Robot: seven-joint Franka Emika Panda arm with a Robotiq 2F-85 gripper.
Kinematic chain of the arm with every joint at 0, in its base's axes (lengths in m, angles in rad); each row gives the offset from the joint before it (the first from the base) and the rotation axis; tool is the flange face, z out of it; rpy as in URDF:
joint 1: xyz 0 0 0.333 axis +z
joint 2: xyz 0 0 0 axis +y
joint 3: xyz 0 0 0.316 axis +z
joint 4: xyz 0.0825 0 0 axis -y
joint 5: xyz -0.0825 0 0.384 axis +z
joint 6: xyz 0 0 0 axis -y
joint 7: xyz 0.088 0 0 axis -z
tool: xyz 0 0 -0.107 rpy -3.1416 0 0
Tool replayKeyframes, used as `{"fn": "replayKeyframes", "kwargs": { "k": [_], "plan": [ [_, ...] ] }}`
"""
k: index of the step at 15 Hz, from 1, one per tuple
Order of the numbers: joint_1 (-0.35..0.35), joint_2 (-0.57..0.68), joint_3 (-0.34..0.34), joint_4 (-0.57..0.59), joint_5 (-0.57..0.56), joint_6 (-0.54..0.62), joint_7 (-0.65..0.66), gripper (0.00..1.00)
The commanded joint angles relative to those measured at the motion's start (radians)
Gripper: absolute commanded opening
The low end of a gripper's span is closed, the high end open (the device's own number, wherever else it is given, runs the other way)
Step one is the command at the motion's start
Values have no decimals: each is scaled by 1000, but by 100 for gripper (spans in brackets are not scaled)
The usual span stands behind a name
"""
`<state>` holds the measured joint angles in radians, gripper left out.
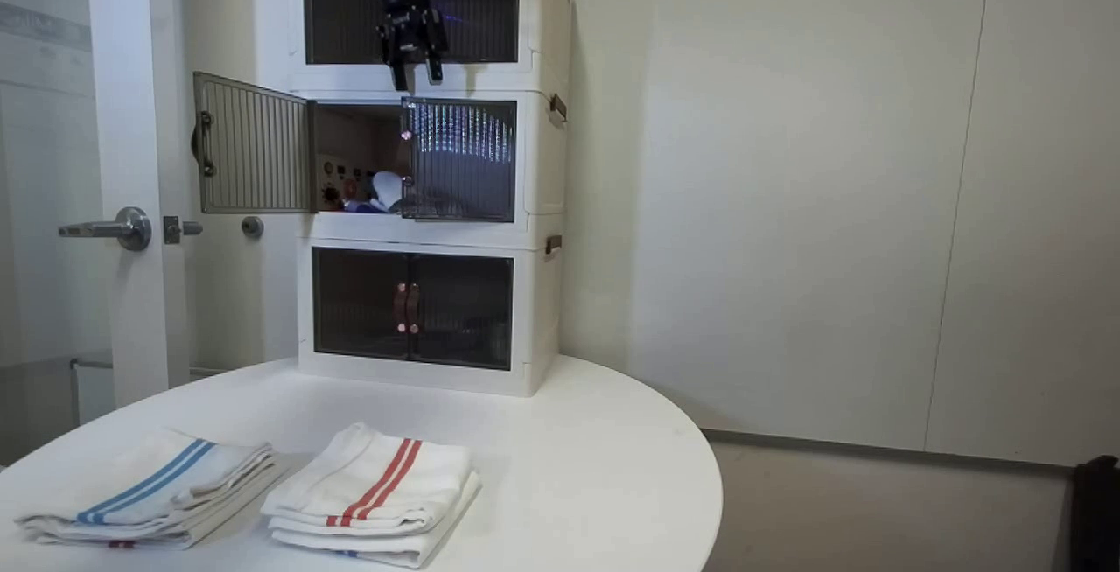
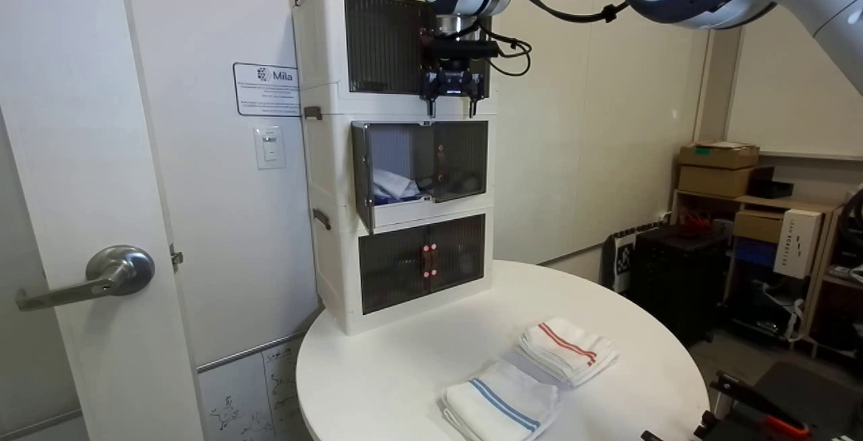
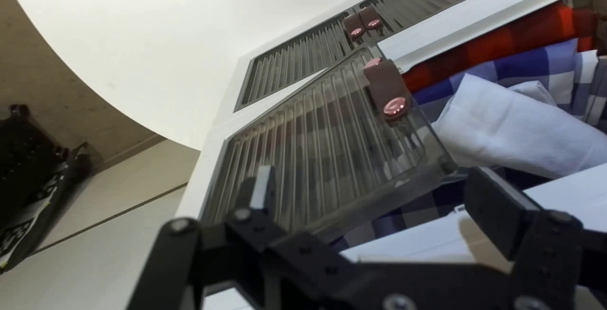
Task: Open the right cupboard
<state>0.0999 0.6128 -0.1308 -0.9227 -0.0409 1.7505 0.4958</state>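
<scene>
At the far left of an exterior view we see a white room door (image 1: 131, 117) with a metal lever handle (image 1: 131, 229). Next, on the desk (image 1: 604, 467), lies a folded blue-striped towel (image 1: 153, 484). Behind it, higher up, the left door (image 1: 254, 143) of the middle cupboard (image 1: 544, 170) stands swung wide, jutting out to the left. In the gap it leaves, the wrist view shows us a white cloth (image 3: 517, 125) against a blue checked cloth (image 3: 526, 66). A folded red-striped towel (image 1: 376, 476) comes next on the desk, just beside the blue-striped one and in front of the bottom cupboard (image 1: 542, 318), whose doors (image 1: 359, 305) are closed. Above the middle cupboard hangs the hand (image 1: 417, 78), its fingers (image 1: 435, 72) spread and released, hiding part of the top cupboard (image 1: 499, 78). In both exterior views its tips end just above the right door (image 1: 468, 161), which stands slightly ajar, a brown handle (image 3: 386, 87) near its free edge. Farther right we have a pale wall (image 1: 831, 205) and a dark object (image 1: 1094, 511), mostly cut off.
</scene>
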Motion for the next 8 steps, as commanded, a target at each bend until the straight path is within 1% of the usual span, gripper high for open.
{"fn": "replayKeyframes", "kwargs": {
  "k": [1, 4, 8],
  "plan": [
    [-12, 40, -5, 41, 15, -1, 50, 100],
    [-21, 52, 0, 43, 29, 29, 76, 100],
    [-19, 55, -5, 43, 21, 18, 87, 100]
  ]
}}
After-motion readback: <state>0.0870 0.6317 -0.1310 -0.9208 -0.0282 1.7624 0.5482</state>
